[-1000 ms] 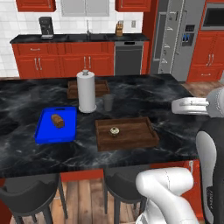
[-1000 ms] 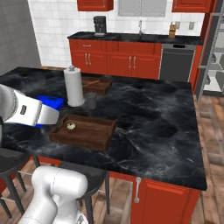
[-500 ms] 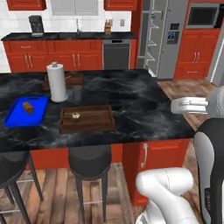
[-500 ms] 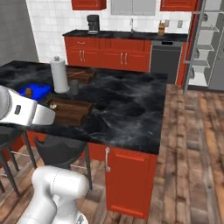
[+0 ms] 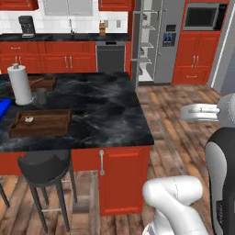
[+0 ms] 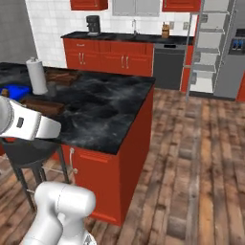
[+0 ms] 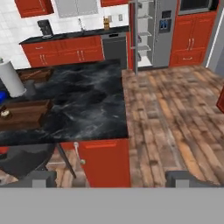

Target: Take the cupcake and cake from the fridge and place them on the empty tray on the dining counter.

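The cupcake (image 5: 29, 120) sits at the left end of the dark brown tray (image 5: 46, 124) on the dining counter (image 5: 105, 110). In the hand view the same cupcake (image 7: 5, 113) and tray (image 7: 24, 113) lie at the far left. The grey fridge (image 5: 170, 41) stands at the back with one door swung open, baring white shelves (image 5: 146, 43). My gripper (image 7: 109, 178) is open with nothing between its fingertips (image 7: 37, 179). It hangs over the wooden floor to the right of the counter, facing the fridge (image 7: 164, 30). The cake is out of view.
A paper towel roll (image 5: 19, 85) and the corner of a blue tray (image 5: 3, 106) are on the counter's left side. A dark stool (image 5: 43, 167) stands at its near edge. Red cabinets and a dishwasher (image 5: 110, 56) line the back wall. Wooden floor (image 5: 183, 133) stretches toward the fridge.
The base has driven and turned right, so the whole scene has slid left. The counter now lies at the left and the open fridge sits nearer the middle. The gripper stays open.
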Available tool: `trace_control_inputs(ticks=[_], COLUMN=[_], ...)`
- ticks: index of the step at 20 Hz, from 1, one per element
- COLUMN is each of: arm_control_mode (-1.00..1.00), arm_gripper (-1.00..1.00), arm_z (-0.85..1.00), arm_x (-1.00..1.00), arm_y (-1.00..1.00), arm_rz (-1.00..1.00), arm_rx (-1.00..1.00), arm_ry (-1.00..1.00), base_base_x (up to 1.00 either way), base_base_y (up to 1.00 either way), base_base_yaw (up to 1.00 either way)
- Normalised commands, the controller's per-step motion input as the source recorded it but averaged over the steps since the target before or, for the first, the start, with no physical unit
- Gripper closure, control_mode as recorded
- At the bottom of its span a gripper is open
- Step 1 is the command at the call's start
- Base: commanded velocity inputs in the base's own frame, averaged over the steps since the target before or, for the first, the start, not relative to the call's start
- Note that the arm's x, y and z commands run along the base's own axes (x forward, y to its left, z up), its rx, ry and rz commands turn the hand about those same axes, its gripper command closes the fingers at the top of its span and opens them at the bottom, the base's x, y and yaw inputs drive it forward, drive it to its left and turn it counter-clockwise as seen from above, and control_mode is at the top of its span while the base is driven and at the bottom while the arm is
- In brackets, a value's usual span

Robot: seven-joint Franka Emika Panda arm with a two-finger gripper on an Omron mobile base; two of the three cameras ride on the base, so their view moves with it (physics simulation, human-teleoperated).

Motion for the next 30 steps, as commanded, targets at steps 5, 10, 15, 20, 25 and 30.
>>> trace_control_inputs(ticks=[5,10,15,20,25,30], arm_control_mode=[1.00,1.00,1.00,1.00,1.00,1.00], arm_gripper=[-1.00,-1.00,-1.00,-1.00,-1.00,-1.00], arm_z=[0.00,0.00,0.00,0.00,0.00,0.00], arm_x=[0.00,0.00,0.00,0.00,0.00,0.00], arm_y=[0.00,0.00,0.00,0.00,0.00,0.00], arm_rz=[0.00,0.00,0.00,0.00,0.00,0.00], arm_rx=[0.00,0.00,0.00,0.00,0.00,0.00], arm_ry=[0.00,0.00,0.00,0.00,0.00,0.00], base_base_x=[0.19,0.27,0.82,1.00,1.00,1.00], base_base_y=[-1.00,-1.00,-1.00,-1.00,-1.00,-0.98], base_base_yaw=[0.14,0.12,0.07,0.07,0.10,0.21])
